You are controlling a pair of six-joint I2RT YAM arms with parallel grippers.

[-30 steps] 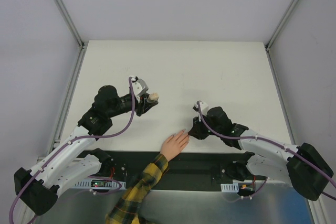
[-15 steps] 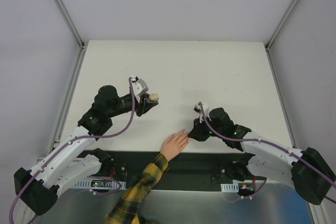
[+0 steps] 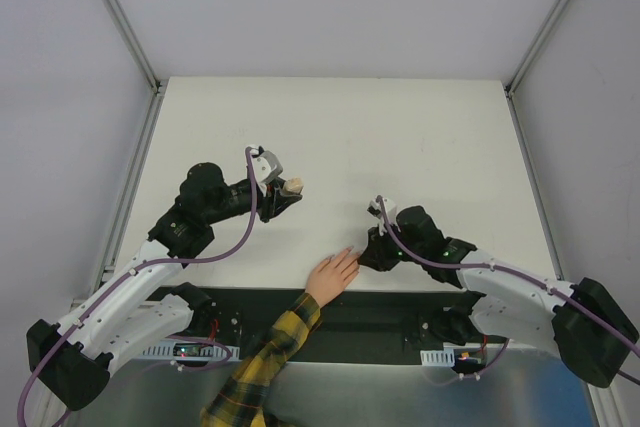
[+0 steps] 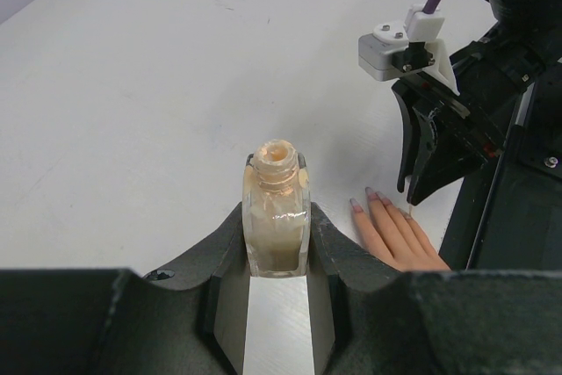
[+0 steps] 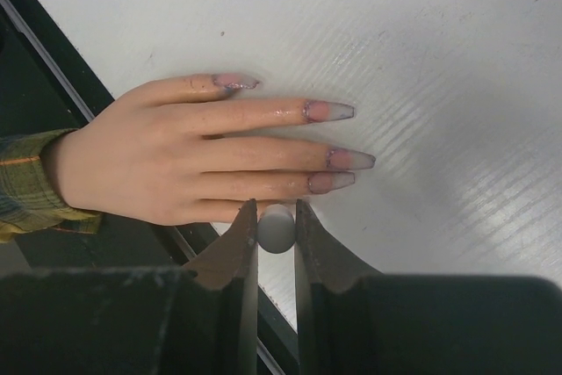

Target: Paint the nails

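Note:
A light-skinned hand (image 3: 333, 274) in a yellow-and-black plaid sleeve (image 3: 262, 357) lies flat at the table's near edge. Its long pinkish-lilac nails (image 5: 329, 111) point away from the sleeve, and they also show in the left wrist view as nails (image 4: 370, 193). My right gripper (image 5: 275, 209) is shut on a grey round brush cap (image 5: 277, 228) and hovers right over the lowest finger, which hides that nail. From above, the right gripper (image 3: 366, 251) touches the fingertips' right side. My left gripper (image 4: 277, 213) is shut on a small open beige bottle (image 4: 277, 217), held upright left of the hand as the bottle (image 3: 293, 185).
A black strip (image 3: 390, 307) runs along the table's near edge under the wrist. Grey walls and aluminium frame posts (image 3: 135, 42) bound the white table (image 3: 400, 137). Purple cables (image 3: 250, 217) loop off both arms.
My right gripper has crept slightly down and left, closer onto the fingertips. The left arm, bottle and hand have stayed still.

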